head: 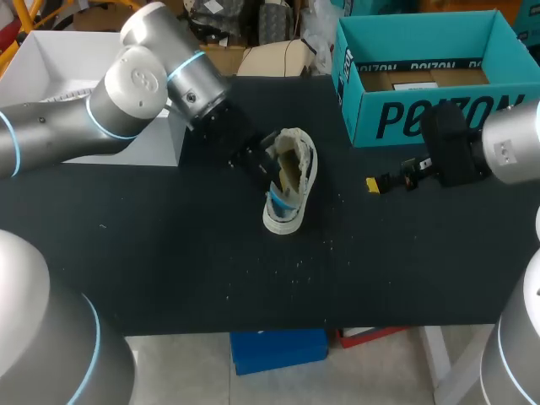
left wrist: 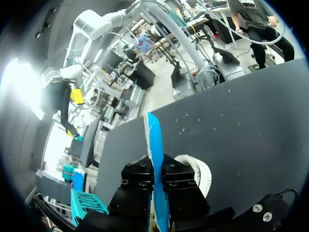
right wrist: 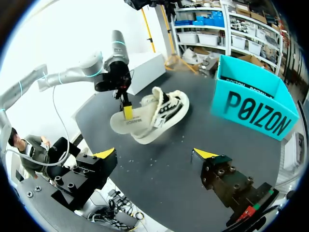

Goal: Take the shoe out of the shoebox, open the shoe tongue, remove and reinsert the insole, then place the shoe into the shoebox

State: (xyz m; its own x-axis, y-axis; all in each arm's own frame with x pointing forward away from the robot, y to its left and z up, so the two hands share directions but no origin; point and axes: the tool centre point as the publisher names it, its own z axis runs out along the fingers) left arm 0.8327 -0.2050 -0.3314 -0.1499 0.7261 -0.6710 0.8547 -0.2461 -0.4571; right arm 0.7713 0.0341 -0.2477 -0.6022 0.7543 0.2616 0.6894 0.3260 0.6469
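Head view: shoe out of shoebox — left pincer pinches the half-out insole, right pincer wide, empty; reinserting and boxing probably remain.

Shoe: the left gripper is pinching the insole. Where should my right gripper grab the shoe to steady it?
Probably take the shoe by its edge toward the shoebox, coming from that side. It stands on its sole, with the left gripper and insole filling the opening side. The open right gripper faces the free side.
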